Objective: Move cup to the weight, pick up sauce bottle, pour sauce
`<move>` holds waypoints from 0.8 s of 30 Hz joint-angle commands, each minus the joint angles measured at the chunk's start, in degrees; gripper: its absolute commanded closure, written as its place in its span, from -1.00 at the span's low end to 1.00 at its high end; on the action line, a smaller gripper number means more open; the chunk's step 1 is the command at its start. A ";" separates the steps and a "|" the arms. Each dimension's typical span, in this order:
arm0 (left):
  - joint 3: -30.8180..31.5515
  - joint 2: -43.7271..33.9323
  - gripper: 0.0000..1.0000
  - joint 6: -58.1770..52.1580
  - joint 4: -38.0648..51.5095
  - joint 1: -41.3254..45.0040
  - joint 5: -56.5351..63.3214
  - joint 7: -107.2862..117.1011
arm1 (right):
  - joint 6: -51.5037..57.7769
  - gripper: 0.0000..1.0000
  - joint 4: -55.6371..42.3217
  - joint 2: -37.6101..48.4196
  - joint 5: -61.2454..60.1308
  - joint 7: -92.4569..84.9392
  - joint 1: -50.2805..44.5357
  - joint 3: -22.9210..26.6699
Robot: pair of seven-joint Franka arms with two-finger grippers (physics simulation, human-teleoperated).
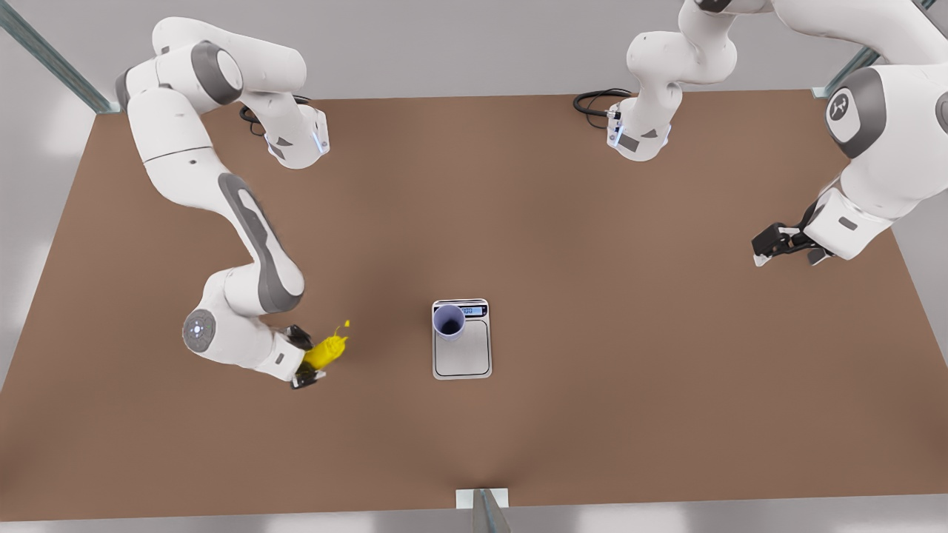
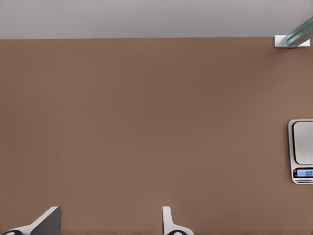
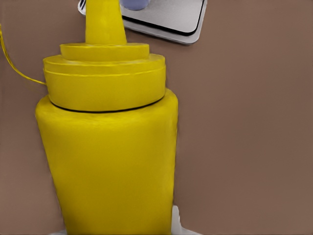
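Right hand (image 1: 309,366), at the front view's lower left, is clamped on the bottle (image 1: 326,351), held tilted off the desk (image 1: 592,414). Left hand (image 1: 786,250), waiting at the right edge, is spread. The cup (image 1: 449,321) stands on the scale (image 1: 462,355), so carrying and tipping the nozzle over it is called for next.

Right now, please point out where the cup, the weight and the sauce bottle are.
cup (image 1: 449,321), front view, on its dark inside.
weight (image 1: 465,357), front view, on the bare weighing plate.
sauce bottle (image 3: 110,166), right wrist view, on the yellow body below the cap.
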State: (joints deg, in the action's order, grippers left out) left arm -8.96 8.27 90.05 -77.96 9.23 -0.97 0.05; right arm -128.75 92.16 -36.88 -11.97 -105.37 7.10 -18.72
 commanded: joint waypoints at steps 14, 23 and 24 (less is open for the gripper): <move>0.00 -0.09 -1.00 -0.05 0.00 -0.01 0.01 -0.05 | 17.12 -0.10 5.39 -3.37 -39.97 -24.27 1.25 7.73; 0.00 0.00 -1.00 0.04 0.00 -0.01 0.01 -0.05 | 21.43 -0.09 3.37 -8.65 -41.91 -26.64 4.77 7.56; 0.00 0.00 -1.00 -0.05 0.00 -0.01 0.01 -0.05 | 21.69 -0.09 3.37 -9.26 -43.23 -26.90 4.59 7.56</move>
State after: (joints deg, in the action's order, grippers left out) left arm -8.96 8.27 90.08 -77.96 9.23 -0.97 0.01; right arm -107.04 95.46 -46.53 -55.59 -133.24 11.68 -11.39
